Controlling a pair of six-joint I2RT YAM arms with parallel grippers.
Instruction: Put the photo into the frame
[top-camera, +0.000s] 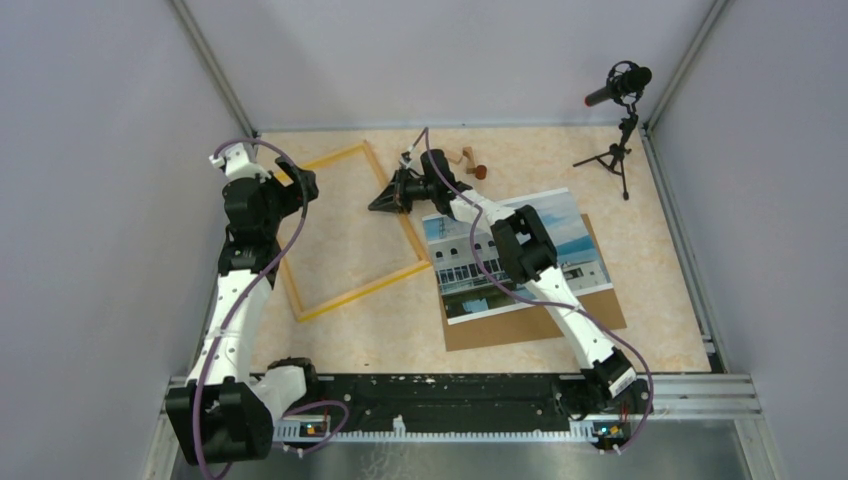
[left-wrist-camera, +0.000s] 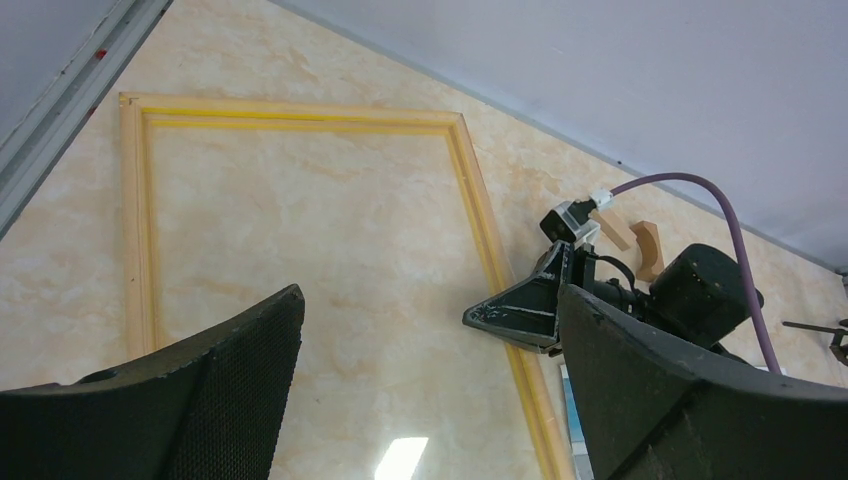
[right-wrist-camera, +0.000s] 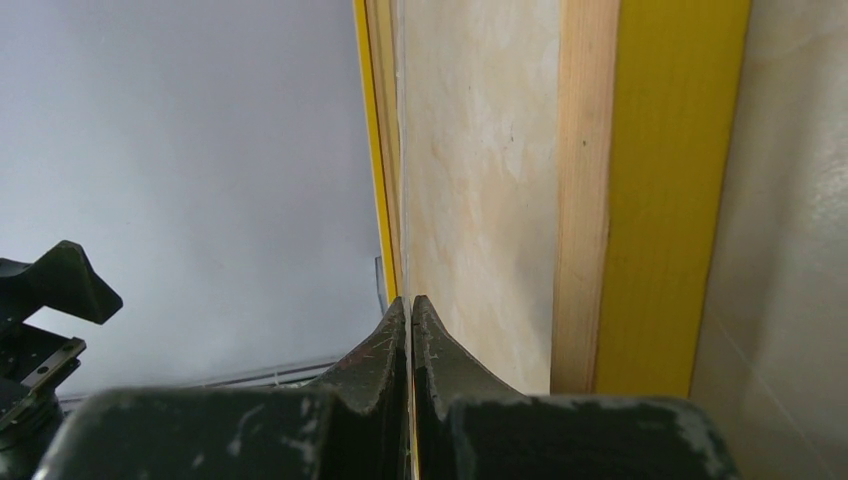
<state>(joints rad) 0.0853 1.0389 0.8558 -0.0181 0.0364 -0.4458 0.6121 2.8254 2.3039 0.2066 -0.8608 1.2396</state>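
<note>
The frame (top-camera: 350, 232), thin yellow-orange wood, lies flat on the table left of centre. The photo (top-camera: 515, 255), a white building under blue sky, rests on a brown backing board (top-camera: 560, 322) to the frame's right. My right gripper (top-camera: 378, 203) is shut and lies low across the frame's right rail, its tips just inside the frame. In the right wrist view that rail (right-wrist-camera: 680, 200) runs close beside the shut fingertips (right-wrist-camera: 430, 330), with nothing seen between them. My left gripper (top-camera: 303, 187) is open and hangs above the frame's far left corner. Its fingers (left-wrist-camera: 240, 370) are wide apart over the bare table inside the frame (left-wrist-camera: 300, 112).
Two small wooden pieces (top-camera: 470, 160) lie behind the right gripper near the back wall. A microphone on a tripod (top-camera: 620, 100) stands at the back right corner. Grey walls enclose the table on three sides.
</note>
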